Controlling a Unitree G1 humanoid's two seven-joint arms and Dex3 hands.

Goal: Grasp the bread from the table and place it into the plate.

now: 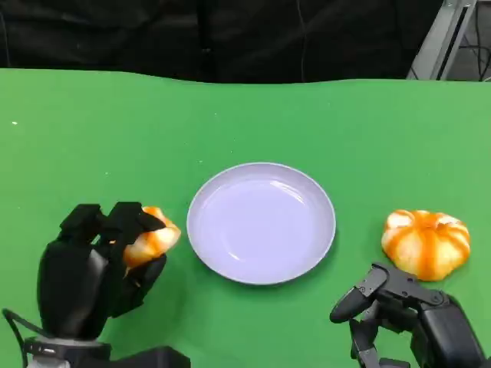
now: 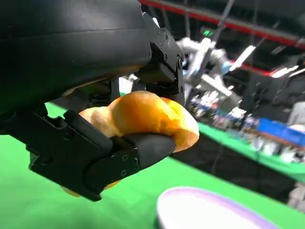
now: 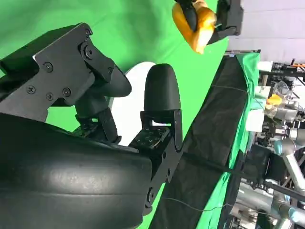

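The plate point(image 1: 261, 222) lies between the held bread point(image 1: 151, 238) and a second bread point(image 1: 426, 243).

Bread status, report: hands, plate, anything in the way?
Left hand grips bread, lifted beside plate. Right hand nearly closed, holding nothing. Plate bare. Second bread on table, right of plate; path unobstructed.

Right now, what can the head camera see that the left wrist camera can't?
The head view alone shows a second bread lying on the table right of the plate, with the right robot hand nearly closed near it. The left wrist view alone shows a blurry room beyond the table. Both show the left robot hand gripping a bread beside the plate.
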